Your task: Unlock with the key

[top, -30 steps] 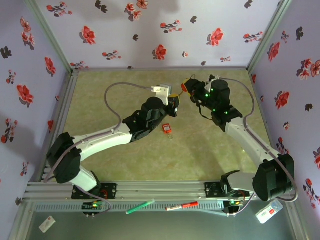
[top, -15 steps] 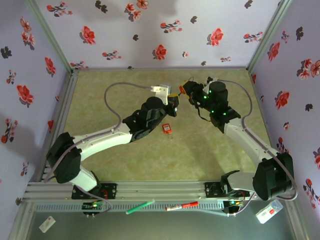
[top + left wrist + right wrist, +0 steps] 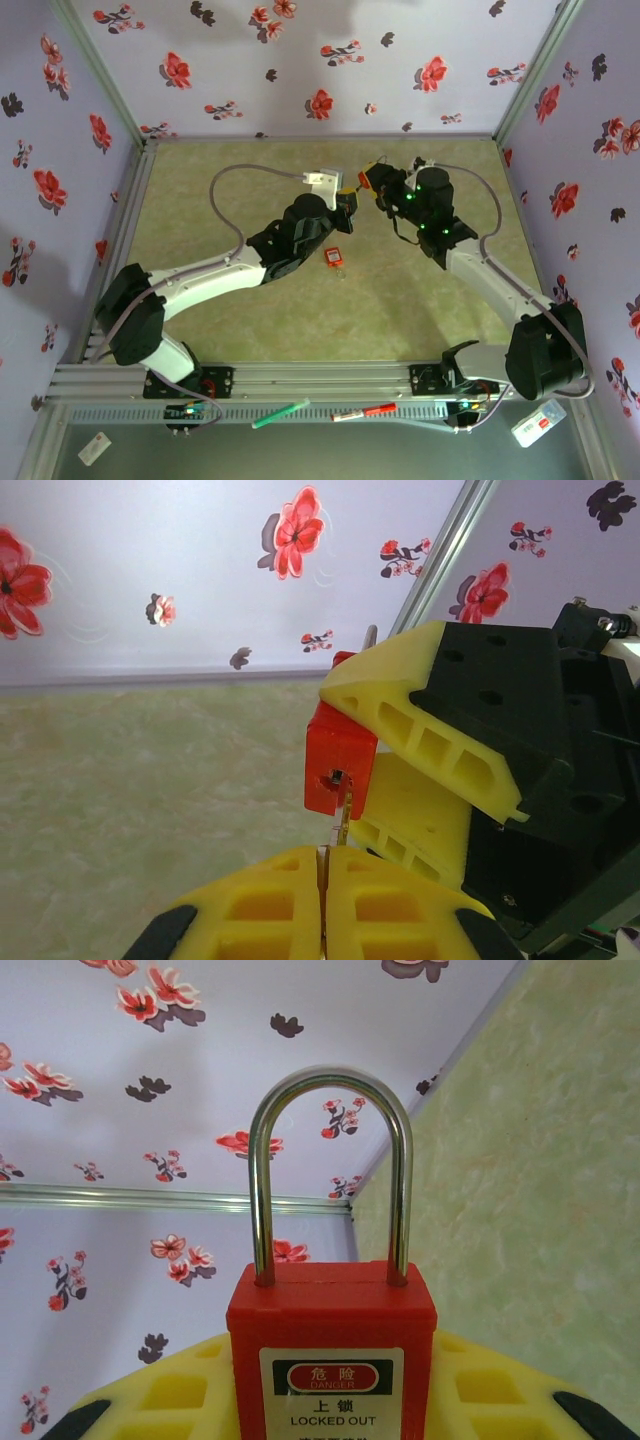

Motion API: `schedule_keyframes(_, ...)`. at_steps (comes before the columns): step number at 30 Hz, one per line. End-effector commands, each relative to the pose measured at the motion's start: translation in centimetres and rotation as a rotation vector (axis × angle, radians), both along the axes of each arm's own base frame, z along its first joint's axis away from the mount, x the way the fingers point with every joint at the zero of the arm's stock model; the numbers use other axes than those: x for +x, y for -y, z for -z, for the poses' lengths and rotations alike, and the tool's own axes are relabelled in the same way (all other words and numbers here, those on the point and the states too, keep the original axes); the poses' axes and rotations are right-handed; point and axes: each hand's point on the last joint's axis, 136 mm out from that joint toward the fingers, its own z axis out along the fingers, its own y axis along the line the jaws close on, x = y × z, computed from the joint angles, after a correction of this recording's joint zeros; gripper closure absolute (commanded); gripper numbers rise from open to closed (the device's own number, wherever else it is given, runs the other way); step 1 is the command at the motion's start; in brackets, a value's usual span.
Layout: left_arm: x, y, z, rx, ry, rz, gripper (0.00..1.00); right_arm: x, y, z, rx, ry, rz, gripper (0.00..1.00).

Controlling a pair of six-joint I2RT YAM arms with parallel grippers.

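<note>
A red padlock (image 3: pixel 330 1330) with a steel shackle (image 3: pixel 330 1090) is held on its side in my right gripper (image 3: pixel 330 1385), whose yellow fingers are shut on its body; the shackle is seated in the body. My left gripper (image 3: pixel 322 865) is shut on a thin brass key (image 3: pixel 343 815). The key's tip reaches the keyhole in the padlock's base (image 3: pixel 335 760); how far in it sits I cannot tell. In the top view the two grippers meet at the table's back middle, left gripper (image 3: pixel 346 205) and right gripper (image 3: pixel 371 180) nose to nose.
A small red tag-like object (image 3: pixel 335 257) lies on the green mat below the grippers. A green pen (image 3: pixel 280 413) and a red-white marker (image 3: pixel 363 411) rest on the front rail. Floral walls enclose the table on three sides.
The right arm has shifted a little left, bringing the padlock closer to the left gripper's key. The left arm has stayed put.
</note>
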Motion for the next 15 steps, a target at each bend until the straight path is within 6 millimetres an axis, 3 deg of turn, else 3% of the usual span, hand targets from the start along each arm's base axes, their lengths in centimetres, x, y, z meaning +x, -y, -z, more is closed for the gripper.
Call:
schedule_keyframes(1, 1.5, 0.2, -2.0, -0.004, 0.092, -0.03, 1.0, -1.5, -2.6, -1.1, 0.104, 0.007, -0.102, 0.99)
schedule_keyframes(9, 2.9, 0.0, -2.9, 0.032, 0.179, 0.017, 1.0, -2.1, -3.3, -2.3, 0.26, -0.015, -0.153, 0.99)
schedule_keyframes(15, 3.2, 0.2, -4.0, 0.001, 0.192, 0.145, 1.0, -2.6, -4.0, -3.1, 0.324, -0.016, -0.21, 1.0)
